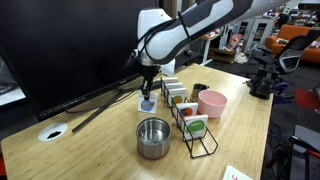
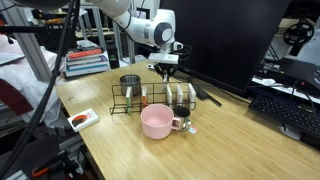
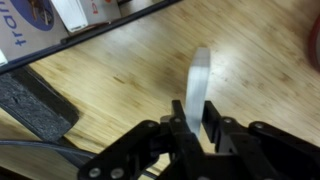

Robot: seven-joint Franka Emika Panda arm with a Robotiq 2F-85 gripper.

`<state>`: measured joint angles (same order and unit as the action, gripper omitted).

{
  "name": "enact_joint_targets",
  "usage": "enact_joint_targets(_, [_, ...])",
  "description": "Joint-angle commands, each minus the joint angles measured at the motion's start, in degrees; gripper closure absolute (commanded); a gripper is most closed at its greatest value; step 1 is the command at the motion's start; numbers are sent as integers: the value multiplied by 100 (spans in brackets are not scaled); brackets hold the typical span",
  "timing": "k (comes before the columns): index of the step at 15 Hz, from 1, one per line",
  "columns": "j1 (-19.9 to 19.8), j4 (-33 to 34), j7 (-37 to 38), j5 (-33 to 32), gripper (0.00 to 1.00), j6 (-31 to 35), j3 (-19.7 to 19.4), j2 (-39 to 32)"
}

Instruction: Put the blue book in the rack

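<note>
My gripper (image 1: 148, 90) is shut on the white and blue book (image 1: 147, 103), a small book that hangs from the jaws just above the wooden table. In the wrist view the book (image 3: 198, 85) shows edge-on as a thin pale strip between the fingers (image 3: 195, 125). It also shows under the gripper (image 2: 165, 66) in an exterior view. The rack (image 1: 198, 128) is a long low black wire rack that holds some books. It stands to one side of the gripper and apart from it, and shows in both exterior views (image 2: 150, 98).
A round steel bowl (image 1: 153, 137) stands near the rack's end and a pink bowl (image 1: 211, 102) beside the rack. A large black monitor with its stand legs (image 3: 35, 105) is behind the gripper. Books lie at the wrist view's top left (image 3: 30, 25).
</note>
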<state>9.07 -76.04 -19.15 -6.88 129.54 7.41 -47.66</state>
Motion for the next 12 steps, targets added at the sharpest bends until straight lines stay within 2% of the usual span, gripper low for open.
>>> enact_joint_targets(1, [-21,-117,-12,-120,99,-147,-52,242])
enact_joint_targets(6, [-104,-759,-196,-226,96,64,-26,1172])
enact_joint_targets(12, [-160,-1935,-314,-263,96,246,25,2664])
